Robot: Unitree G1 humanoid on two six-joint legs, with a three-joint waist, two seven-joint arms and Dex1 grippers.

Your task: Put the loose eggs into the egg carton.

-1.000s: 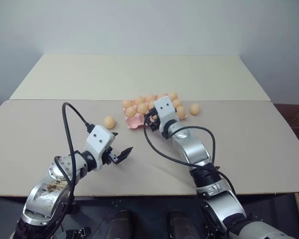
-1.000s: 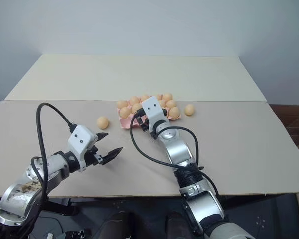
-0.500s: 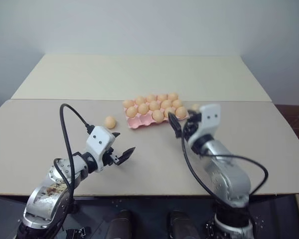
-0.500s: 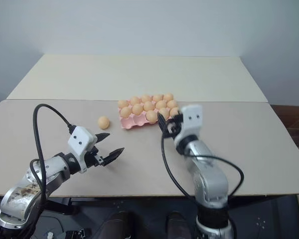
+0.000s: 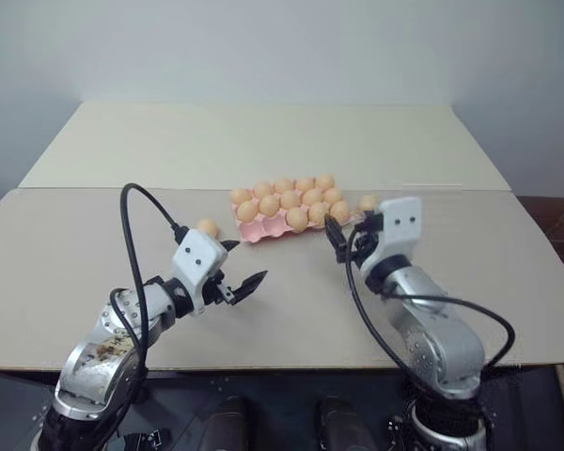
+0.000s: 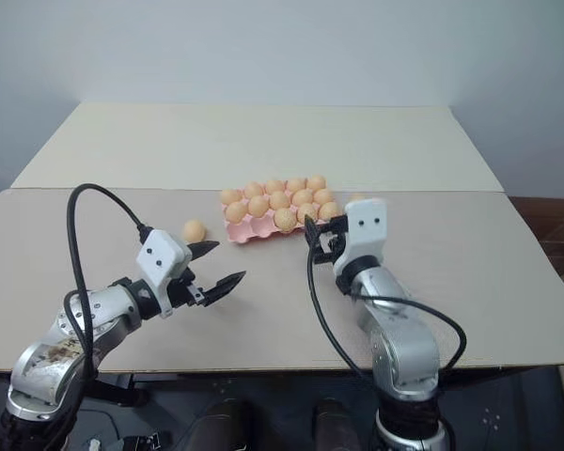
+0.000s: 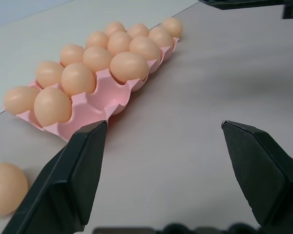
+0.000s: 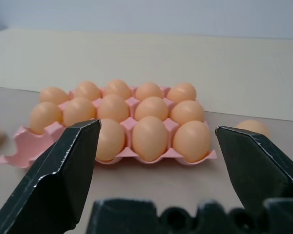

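Left gripper (image 5: 247, 261) hangs above the table (image 5: 75, 235) at the egg carton's (image 5: 259, 232) seven o'clock, its two black fingers spread wide with nothing between them. One of the loose eggs (image 5: 207, 227) lies on the table at the carton's nine o'clock, just beside its scalloped edge. The pink carton is mostly filled: the two farther rows look full, and the near row carries three eggs toward its right end. Bare pink cups show at its left end, seemingly room for two. Right gripper (image 5: 346, 230) sits at the carton's five o'clock, also splayed wide and empty. A second loose egg (image 5: 368, 202) rests at the carton's three o'clock, close to it. By my reckoning the job is nearly done, with these two eggs left to place.
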